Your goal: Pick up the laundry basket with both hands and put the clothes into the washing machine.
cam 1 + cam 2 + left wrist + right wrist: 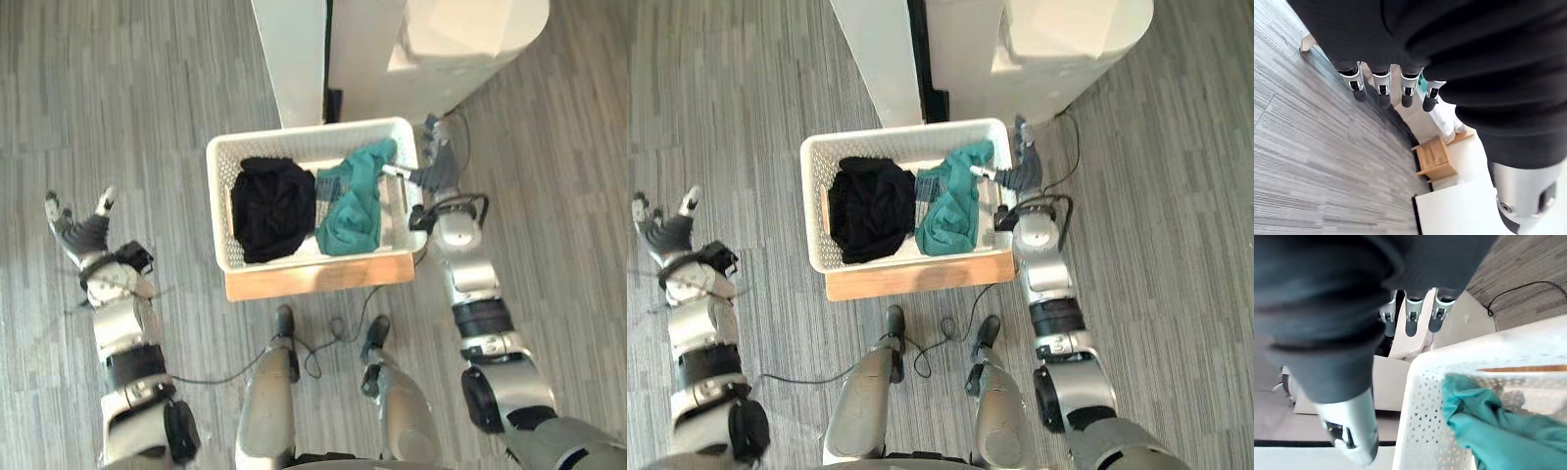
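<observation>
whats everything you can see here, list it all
basket: one, white, perforated, on the stand
stand: one, light wood, under the basket
black garment: one, black, basket's left half
teal garment: one, teal, basket's right half
machine: one, white, behind the basket
floor: grey planks, all around
left hand: open, over the floor, apart from the basket
right hand: open, by the basket's right rim

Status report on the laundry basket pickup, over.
Left hand open, out over the floor, away from the laundry basket. Right hand open at its right rim. Inside: black garment, teal garment; basket on wooden stand, not lifted.
</observation>
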You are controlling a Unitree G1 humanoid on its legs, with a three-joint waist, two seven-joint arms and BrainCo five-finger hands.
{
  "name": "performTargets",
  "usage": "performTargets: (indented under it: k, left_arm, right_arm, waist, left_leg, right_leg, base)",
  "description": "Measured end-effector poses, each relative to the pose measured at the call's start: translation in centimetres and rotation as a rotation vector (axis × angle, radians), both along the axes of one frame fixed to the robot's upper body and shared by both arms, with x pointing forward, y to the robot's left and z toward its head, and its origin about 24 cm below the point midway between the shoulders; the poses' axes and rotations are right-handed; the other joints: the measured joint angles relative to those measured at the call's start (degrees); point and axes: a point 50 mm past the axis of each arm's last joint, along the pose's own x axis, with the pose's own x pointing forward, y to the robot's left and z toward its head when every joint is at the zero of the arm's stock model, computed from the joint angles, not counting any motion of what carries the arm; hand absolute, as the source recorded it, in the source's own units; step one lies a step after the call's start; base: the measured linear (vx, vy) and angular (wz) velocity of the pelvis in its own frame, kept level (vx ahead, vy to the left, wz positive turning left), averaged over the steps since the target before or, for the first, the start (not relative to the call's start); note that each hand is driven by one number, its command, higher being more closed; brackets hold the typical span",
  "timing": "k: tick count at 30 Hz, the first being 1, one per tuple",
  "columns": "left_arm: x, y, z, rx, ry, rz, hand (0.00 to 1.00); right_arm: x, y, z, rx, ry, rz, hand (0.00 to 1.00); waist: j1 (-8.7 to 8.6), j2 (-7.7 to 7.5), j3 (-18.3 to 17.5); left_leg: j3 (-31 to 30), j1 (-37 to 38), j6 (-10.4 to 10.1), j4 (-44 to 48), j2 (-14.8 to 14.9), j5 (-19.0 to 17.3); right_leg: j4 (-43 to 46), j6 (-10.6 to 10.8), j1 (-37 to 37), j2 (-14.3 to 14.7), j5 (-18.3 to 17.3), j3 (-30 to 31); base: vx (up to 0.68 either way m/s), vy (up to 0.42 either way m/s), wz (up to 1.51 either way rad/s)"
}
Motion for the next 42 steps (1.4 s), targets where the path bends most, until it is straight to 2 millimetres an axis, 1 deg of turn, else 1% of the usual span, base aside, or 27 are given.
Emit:
performTargets:
  k: [2,3,6,8,9,10,12,14,16,18,21,22,23,24,25,26,28,29,31,32,33,35,36,39,42]
  left_arm:
    - [0.9,-0.5,1.2,0.048,0.004,-0.07,0.0]
    - [1.1,-0.7,1.5,0.06,0.004,-0.094,0.0]
    - [2.2,-2.1,2.6,0.099,-0.004,-0.22,0.0]
    - [3.1,-3.3,3.9,0.131,-0.022,-0.333,0.0]
    - [3.7,-4.4,5.0,0.137,-0.053,-0.443,0.0]
    - [3.9,-4.8,5.4,0.129,-0.074,-0.485,0.0]
    - [4.3,-6.4,6.4,0.094,-0.142,-0.609,0.0]
    - [4.2,-7.2,6.8,0.047,-0.195,-0.674,0.0]
    - [4.0,-7.6,7.0,0.049,-0.192,-0.728,0.0]
    - [3.6,-7.8,6.8,0.07,-0.157,-0.78,0.0]
    - [3.6,-8.4,6.3,0.104,-0.116,-0.821,0.0]
    - [3.6,-8.5,6.3,0.138,-0.106,-0.821,0.0]
    - [3.7,-8.6,6.5,0.215,-0.081,-0.806,0.0]
    - [3.8,-8.7,6.7,0.249,-0.073,-0.797,0.0]
    - [4.0,-8.8,6.9,0.313,-0.06,-0.764,0.0]
    - [4.1,-8.8,6.8,0.337,-0.056,-0.715,0.0]
    - [4.1,-9.0,6.1,0.321,-0.051,-0.656,0.0]
    - [3.9,-8.9,5.4,0.307,-0.043,-0.602,0.0]
    - [3.2,-8.7,4.4,0.299,-0.031,-0.519,0.0]
    - [2.9,-8.3,3.8,0.289,-0.012,-0.474,0.0]
    - [2.6,-7.7,3.0,0.278,0.023,-0.413,0.0]
    - [2.4,-7.5,2.4,0.277,0.052,-0.379,0.0]
    - [1.9,-7.4,2.2,0.288,0.061,-0.347,0.0]
    - [1.3,-7.9,2.0,0.3,0.057,-0.33,0.0]
    - [0.9,-8.4,0.7,0.268,0.083,-0.339,0.0]
  right_arm:
    - [0.0,-0.1,0.1,0.002,0.001,-0.013,0.0]
    - [0.0,-0.2,0.0,0.003,0.004,-0.015,0.0]
    - [0.0,-0.2,0.1,0.004,0.016,-0.019,0.0]
    - [-0.6,-0.4,0.7,0.007,-0.017,-0.021,0.0]
    - [-1.3,-0.7,1.3,0.002,-0.059,-0.02,0.0]
    - [-1.6,-0.7,1.5,-0.001,-0.074,-0.021,0.0]
    - [-2.3,-1.3,1.8,-0.02,-0.102,-0.032,0.0]
    - [-2.8,-2.0,1.6,-0.034,-0.106,-0.047,0.0]
    - [-3.3,-2.7,1.5,-0.033,-0.114,-0.067,0.0]
    - [-3.5,-3.0,1.3,-0.039,-0.112,-0.082,0.0]
    - [-3.6,-3.0,0.8,-0.042,-0.096,-0.079,0.0]
    - [-3.6,-2.6,0.3,-0.052,-0.077,-0.056,0.0]
    - [-3.5,-2.1,0.1,-0.045,-0.065,-0.017,0.0]
    - [-3.5,-2.0,0.1,-0.043,-0.063,-0.009,0.0]
    - [-3.5,-1.8,0.1,-0.038,-0.062,0.012,0.0]
    - [-3.6,-1.7,0.2,-0.038,-0.066,0.024,0.0]
    - [-3.6,-2.0,0.5,-0.032,-0.074,0.02,0.0]
    - [-3.6,-2.3,0.9,-0.023,-0.091,0.007,0.0]
    - [-3.6,-3.1,1.8,-0.007,-0.121,-0.021,0.0]
    - [-3.4,-3.3,2.3,-0.006,-0.134,-0.031,0.0]
    - [-3.0,-3.4,2.3,-0.002,-0.12,-0.036,0.0]
    - [-2.5,-3.6,1.9,0.003,-0.093,-0.042,0.0]
    - [-2.2,-3.7,1.6,0.003,-0.07,-0.038,0.0]
    - [-2.1,-4.0,1.2,0.013,-0.053,-0.05,0.0]
    - [-1.9,-4.8,0.6,0.033,-0.016,-0.077,0.0]
  waist:
    - [0.01,-0.28,0.6]
    - [0.02,-0.26,0.7]
    - [0.18,-0.11,1.1]
    - [0.1,-0.04,2.4]
    - [0.04,0.03,2.6]
    - [-0.01,0.03,2.6]
    - [-0.18,0.29,3.0]
    - [-0.19,0.29,3.0]
    - [-0.05,0.47,3.2]
    - [0.13,0.47,3.2]
    - [0.12,0.47,3.2]
    - [0.05,0.47,3.2]
    - [-0.09,0.47,3.2]
    - [-0.04,0.47,3.2]
    - [-0.04,0.47,3.2]
    - [-0.15,0.47,3.2]
    - [-0.12,0.47,3.2]
    - [-0.14,0.47,3.2]
    - [-0.08,0.48,3.2]
    - [0.0,0.48,3.2]
    - [0.0,0.48,3.2]
    - [0.13,0.49,3.2]
    - [0.14,0.49,3.2]
    - [0.15,0.49,3.2]
    - [0.18,0.5,3.2]
  left_leg:
    - [0.2,-1.0,0.3,0.0,0.1,0.2]
    - [0.2,-1.4,0.3,0.0,0.2,0.2]
    - [1.3,-3.1,0.3,0.5,1.1,0.2]
    - [1.6,-3.2,0.3,1.0,1.6,0.2]
    - [1.7,-3.9,0.3,1.1,2.0,0.2]
    - [1.8,-4.3,0.3,1.3,2.1,0.2]
    - [2.0,-4.5,0.3,1.5,2.4,0.2]
    - [2.1,-4.5,0.2,1.6,2.7,0.2]
    - [2.0,-4.5,0.2,1.8,2.9,0.1]
    - [2.6,-4.8,0.2,2.0,3.0,0.1]
    - [3.5,-5.3,-0.1,2.4,3.2,-0.1]
    - [4.2,-5.6,-0.5,3.1,3.6,-0.4]
    - [4.8,-5.9,-0.4,3.3,3.9,-0.5]
    - [4.9,-6.1,-0.6,3.3,3.9,-0.6]
    - [5.6,-6.4,-0.6,3.3,4.2,-0.6]
    - [6.3,-6.6,-0.6,3.6,4.5,-0.1]
    - [6.2,-6.7,-0.7,3.8,4.4,0.0]
    - [5.9,-6.6,-1.0,3.2,4.0,0.5]
    - [5.8,-6.2,-1.3,0.7,3.0,2.0]
    - [5.8,-5.9,-1.9,-0.9,2.6,3.0]
    - [5.4,-5.4,-1.9,-2.3,2.3,4.0]
    - [5.0,-4.9,-2.0,-3.6,1.8,4.9]
    - [4.7,-4.6,-1.7,-4.9,1.4,5.8]
    - [4.3,-4.5,-1.5,-6.5,1.0,6.9]
    - [3.7,-4.3,-0.9,-7.6,0.8,7.8]
  right_leg:
    - [0.1,-0.2,-1.1,0.1,0.2,0.2]
    - [0.1,-0.3,-1.6,0.1,0.4,0.2]
    - [0.1,-0.6,-3.6,0.2,0.8,1.1]
    - [0.3,-0.6,-3.7,0.4,0.8,1.2]
    - [1.1,-0.6,-4.7,0.6,0.8,1.2]
    - [1.2,-0.6,-5.1,0.7,0.8,1.2]
    - [1.9,-0.8,-5.5,0.8,0.6,1.1]
    - [2.3,-1.1,-5.6,0.8,0.4,0.9]
    - [3.2,-1.5,-5.8,0.8,0.1,0.5]
    - [4.2,-1.8,-6.7,0.6,-0.2,0.5]
    - [4.4,-1.8,-7.3,0.3,-0.2,0.6]
    - [4.8,-1.8,-7.5,0.3,-0.2,0.6]
    - [5.1,-1.8,-7.8,0.3,-0.2,0.6]
    - [5.1,-1.8,-8.0,0.3,-0.2,0.7]
    - [5.1,-1.8,-8.3,0.2,-0.2,0.6]
    - [5.3,-1.8,-8.4,0.1,-0.2,0.4]
    - [5.4,-1.8,-8.5,0.0,-0.2,0.2]
    - [5.6,-1.8,-8.6,-0.2,-0.2,0.1]
    - [5.7,-1.5,-9.2,-0.8,-0.4,-0.1]
    - [5.7,-1.6,-9.6,-1.0,-0.4,-0.1]
    - [5.7,-1.6,-9.6,-1.0,-0.4,-0.3]
    - [5.7,-1.6,-9.4,-1.0,-0.4,-0.5]
    - [5.5,-1.6,-9.4,-1.0,-0.4,-0.8]
    - [4.7,-1.9,-9.3,-1.0,-0.1,-1.2]
    - [3.4,-2.0,-8.7,-0.8,0.5,-1.7]
  base:
    - [-0.04,0.003,-0.05]
    - [-0.03,-0.015,-0.12]
    - [-0.03,-0.014,-0.17]
    - [-0.03,-0.022,-0.06]
    - [-0.03,-0.037,-0.05]
    - [-0.04,-0.045,-0.07]
    - [-0.02,-0.033,-0.04]
    - [0.0,0.0,0.0]
    - [0.0,0.0,0.0]
    - [-0.03,-0.023,-0.06]
    - [-0.03,-0.013,-0.07]
    - [-0.03,-0.011,-0.06]
    - [-0.03,-0.012,-0.04]
    - [-0.03,-0.016,0.0]
    - [-0.01,-0.023,0.04]
    - [0.0,-0.024,0.06]
    - [0.02,-0.012,0.07]
    - [0.02,-0.005,0.14]
    - [0.01,-0.014,0.17]
    - [0.02,-0.038,0.15]
    - [0.01,-0.034,0.12]
    - [0.01,-0.025,0.12]
    - [0.0,-0.026,0.14]
    - [-0.01,-0.016,0.1]
    - [0.0,-0.011,0.08]
